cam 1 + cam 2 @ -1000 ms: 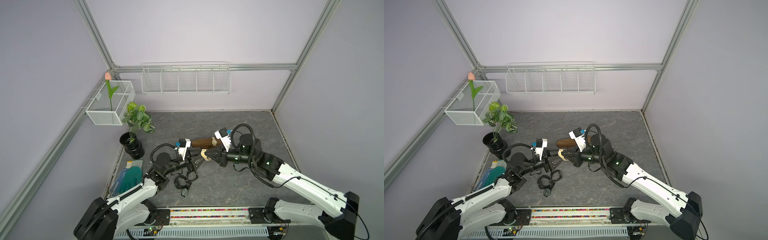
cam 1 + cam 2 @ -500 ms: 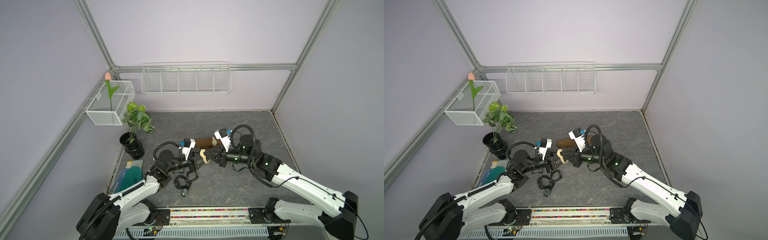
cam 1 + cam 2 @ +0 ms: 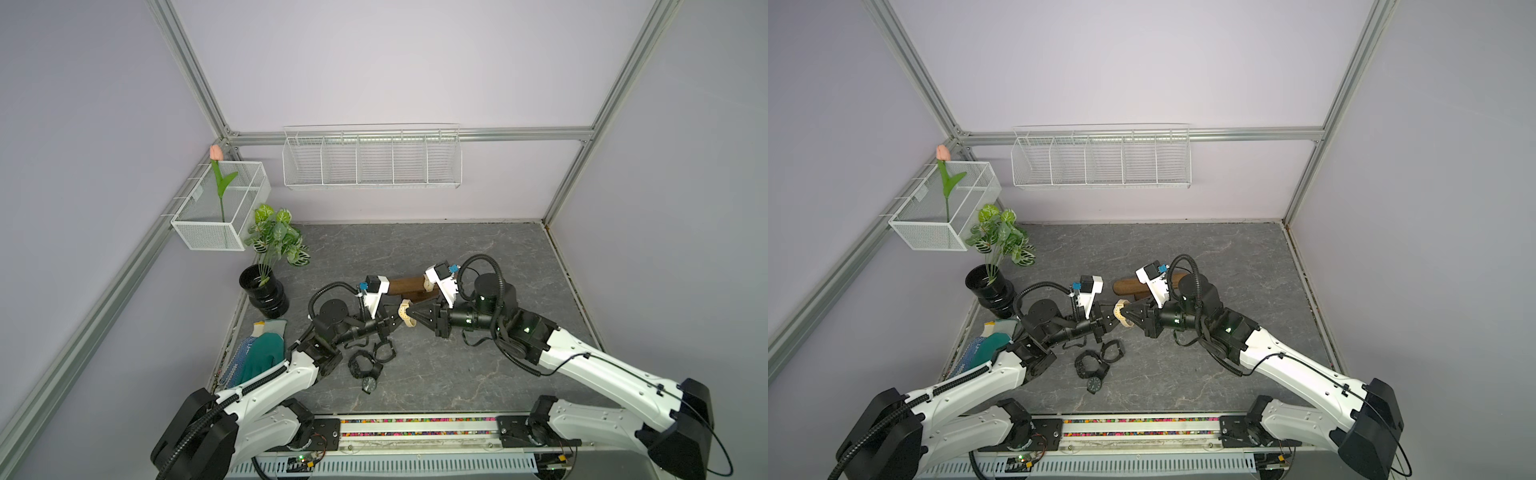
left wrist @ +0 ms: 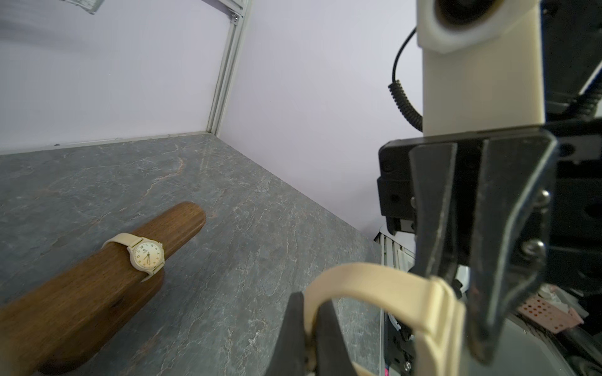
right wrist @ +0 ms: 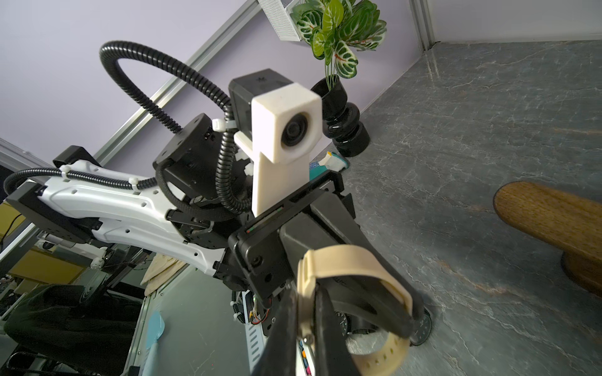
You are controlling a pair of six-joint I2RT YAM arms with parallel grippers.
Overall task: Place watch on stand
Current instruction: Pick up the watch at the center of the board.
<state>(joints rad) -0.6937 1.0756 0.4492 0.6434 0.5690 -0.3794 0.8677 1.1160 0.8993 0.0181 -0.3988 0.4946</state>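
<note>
two arms meet over the middle of the grey marbled table (image 3: 478, 365), just on the near side of the stand (image 3: 405, 286), whose dark wooden bar runs left to right. the left gripper (image 4: 309, 325) and the right gripper (image 5: 308, 325) face each other tip to tip. each has its jaws pressed together on the looped strap of one cream watch (image 3: 405, 319), at opposite sides of the loop, so the watch hangs between them clear of the table. a second cream watch (image 4: 148, 257) already sits around the bar toward its right end. a few black watches (image 3: 369, 363) lie on the table near the left arm.

we judge the step in hand to be a handover of the watch from the right gripper to the left. to do it well we would keep the left pinch firm and open the right gripper at once to let the watch go. we would then turn its opening toward the bar's free left end before sliding the watch on, stopping short of the watch already there.

a second ago the left gripper stood wide open, a little left of the watch. it has since moved in and closed on the strap. the right gripper's hold is unchanged, and the stand and black watches lie as they did.
</note>
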